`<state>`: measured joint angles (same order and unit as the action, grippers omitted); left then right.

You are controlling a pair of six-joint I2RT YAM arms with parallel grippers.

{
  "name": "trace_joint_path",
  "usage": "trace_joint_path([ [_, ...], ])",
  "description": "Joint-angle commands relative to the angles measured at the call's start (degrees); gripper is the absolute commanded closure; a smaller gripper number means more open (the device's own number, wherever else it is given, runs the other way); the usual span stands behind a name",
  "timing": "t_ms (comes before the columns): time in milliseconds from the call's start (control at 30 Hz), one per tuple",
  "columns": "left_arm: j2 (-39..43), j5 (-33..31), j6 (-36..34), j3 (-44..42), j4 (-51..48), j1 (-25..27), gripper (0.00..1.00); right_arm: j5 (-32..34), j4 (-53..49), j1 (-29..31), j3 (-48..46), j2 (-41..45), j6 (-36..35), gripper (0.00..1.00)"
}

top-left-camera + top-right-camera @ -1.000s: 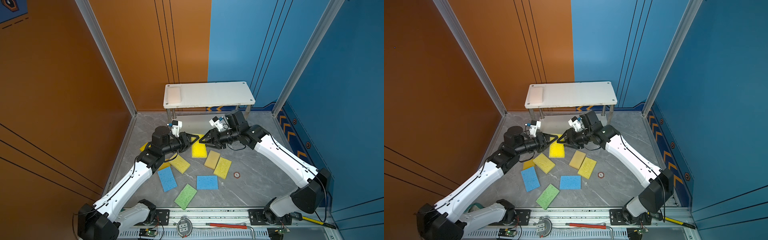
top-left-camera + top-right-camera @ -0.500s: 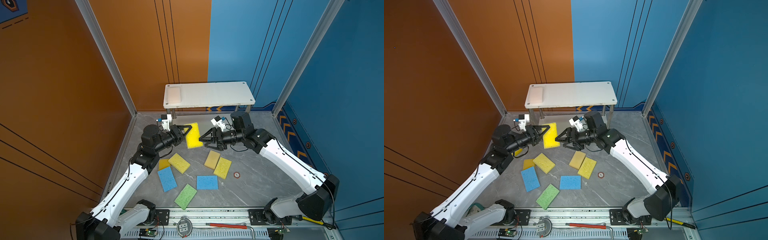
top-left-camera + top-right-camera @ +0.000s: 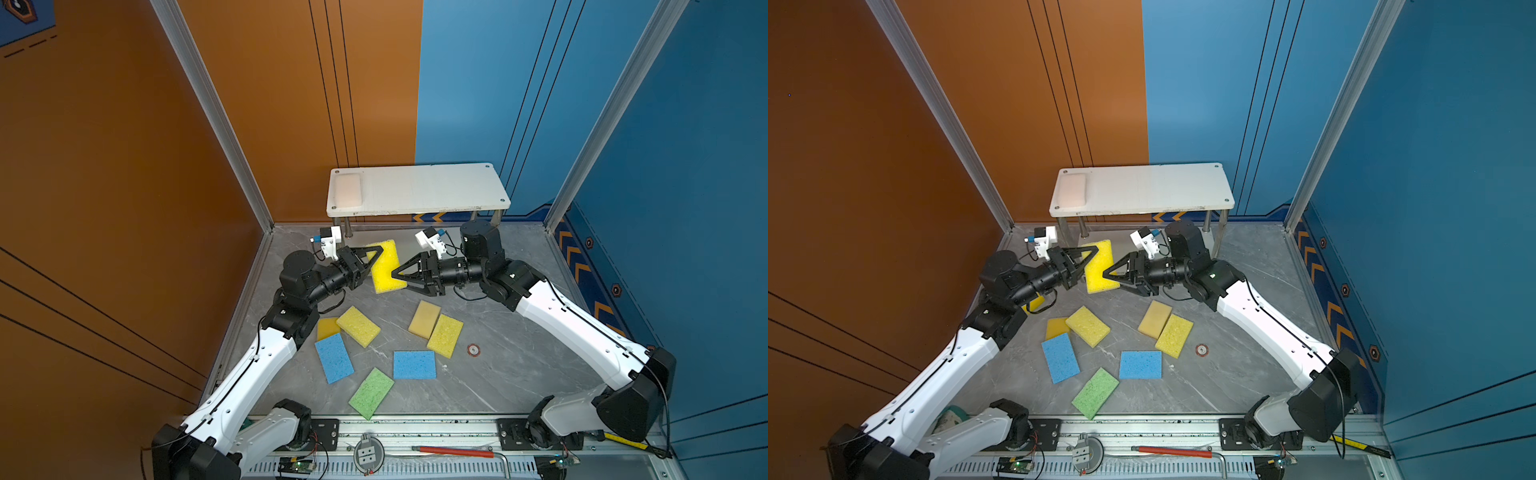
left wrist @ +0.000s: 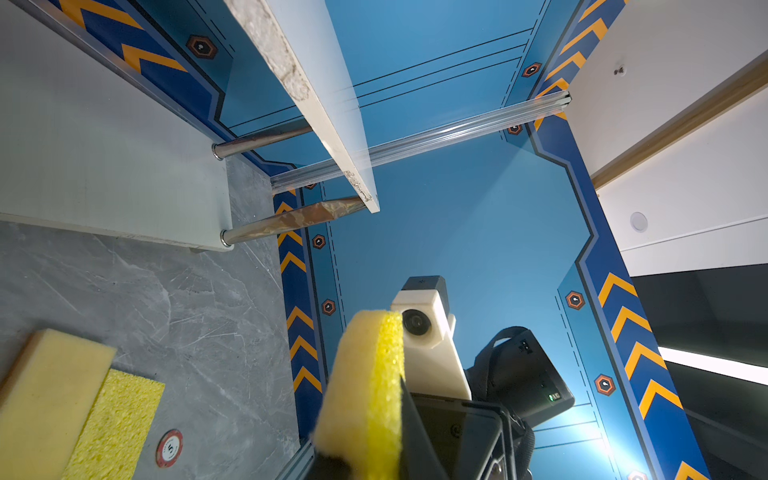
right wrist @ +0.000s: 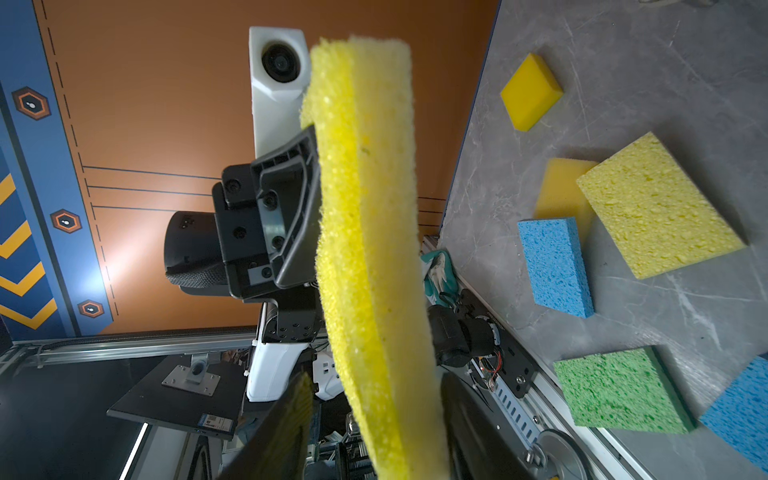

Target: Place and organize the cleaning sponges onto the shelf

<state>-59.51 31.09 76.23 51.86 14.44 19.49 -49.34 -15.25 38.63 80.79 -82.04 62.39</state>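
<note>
A bright yellow sponge stands on edge in mid-air in front of the shelf. My left gripper is shut on its left edge. My right gripper straddles the opposite edge. Its jaws are open, with a gap showing beside one finger in the right wrist view. A pale sponge lies on the shelf's top board at the left end. Several sponges lie on the floor: yellow, orange-yellow, tan, yellow, blue, blue, green.
Another yellow sponge peeks from under my left arm. A small red-rimmed disc lies right of the sponges. A green-and-white glove and a red-handled tool lie at the front rail. Orange and blue walls close in on three sides.
My left gripper raised the yellow sponge higher in mid-air and turned it on edge. My right gripper opened wider, moved in around the sponge's other edge, and its jaws have narrowed.
</note>
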Motion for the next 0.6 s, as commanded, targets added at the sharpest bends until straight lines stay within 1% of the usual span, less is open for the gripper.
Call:
trace_joint_path([
  [0, 1.81, -0.42, 0.24, -0.89, 1.83, -0.75, 0.86, 0.33, 1.99, 0.98, 0.06, 0.15, 0.62, 0.57],
  [67, 2.23, -0.28, 0.40, -1.18, 1.83, -1.09, 0.86, 0.73, 2.04, 1.18, -0.10, 0.30, 0.69, 0.61],
  [133, 2.62, -0.34, 0.56, -1.33, 1.89, -1.42, 0.86, 1.08, 1.99, 1.19, -0.16, 0.44, 0.79, 0.62],
  [167, 2.73, -0.24, 0.57, -1.49, 1.85, -1.62, 0.86, 1.24, 2.02, 2.93, -0.13, 0.39, 0.74, 0.62],
  [267, 3.07, 0.12, 0.76, -1.56, 1.88, -2.07, 0.86, 1.99, 2.04, 3.62, -0.47, 0.62, 0.80, 0.63],
  [433, 3.17, 0.64, 1.00, -1.56, 1.90, -2.09, 0.86, 3.75, 2.00, 3.82, 0.36, 0.31, 0.57, 0.76],
  [567, 3.52, 0.77, 1.25, -1.87, 1.83, -2.39, 0.86, 5.03, 1.99, 3.82, 1.62, -0.30, 0.28, 0.79],
])
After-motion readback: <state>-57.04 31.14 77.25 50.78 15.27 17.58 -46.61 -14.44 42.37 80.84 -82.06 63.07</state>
